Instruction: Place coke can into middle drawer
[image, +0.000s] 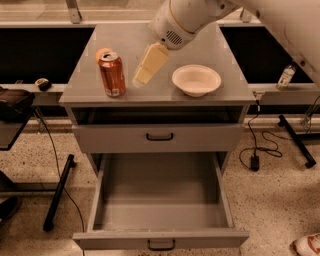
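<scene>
Gripper (139, 78) over cab. top (200, 47) — just beside coke can (111, 74), not touching.

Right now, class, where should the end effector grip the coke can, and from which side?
Grip the coke can around mid-body, coming from the bowl side, where the end effector hovers. It stands upright with straight round walls; an orange ball sits behind it.

White bowl (196, 80), orange ball (102, 52)

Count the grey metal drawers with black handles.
2: upper grey drawer shut; wide grey middle drawer pulled open below. Cream gripper hovers beside the orange-red metal coke can.
</scene>
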